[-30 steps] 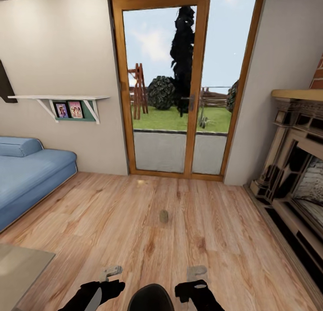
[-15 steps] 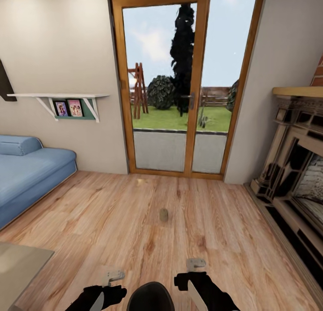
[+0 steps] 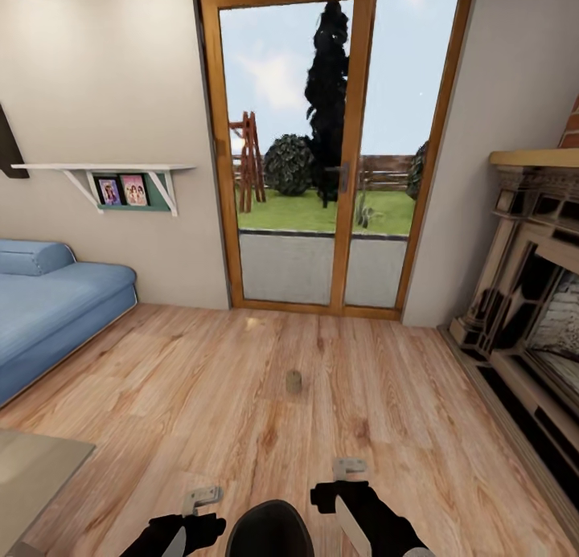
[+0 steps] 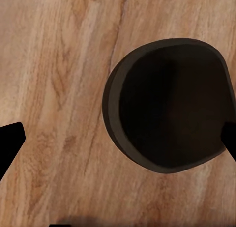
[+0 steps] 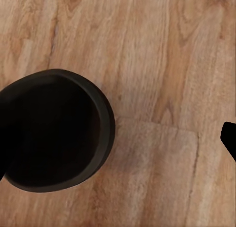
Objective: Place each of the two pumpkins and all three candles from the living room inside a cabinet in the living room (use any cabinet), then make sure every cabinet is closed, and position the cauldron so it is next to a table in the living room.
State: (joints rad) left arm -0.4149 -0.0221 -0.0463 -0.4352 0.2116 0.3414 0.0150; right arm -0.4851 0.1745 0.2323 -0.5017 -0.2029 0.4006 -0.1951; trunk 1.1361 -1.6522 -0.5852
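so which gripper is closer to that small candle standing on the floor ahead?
Right, slightly. The right gripper sits nearer the candle, just off to its right; the left gripper hangs lower in the head view and off to the left.

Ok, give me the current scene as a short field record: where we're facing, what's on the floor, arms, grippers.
facing: glass door to the garden
left side: blue sofa, wall shelf with photos
right side: fireplace
floor ahead: small candle, upright, alone on the wood floor
below the arms: round dark part of my own body
left gripper: empty, open
right gripper: empty, open
cabinet: not visible from here
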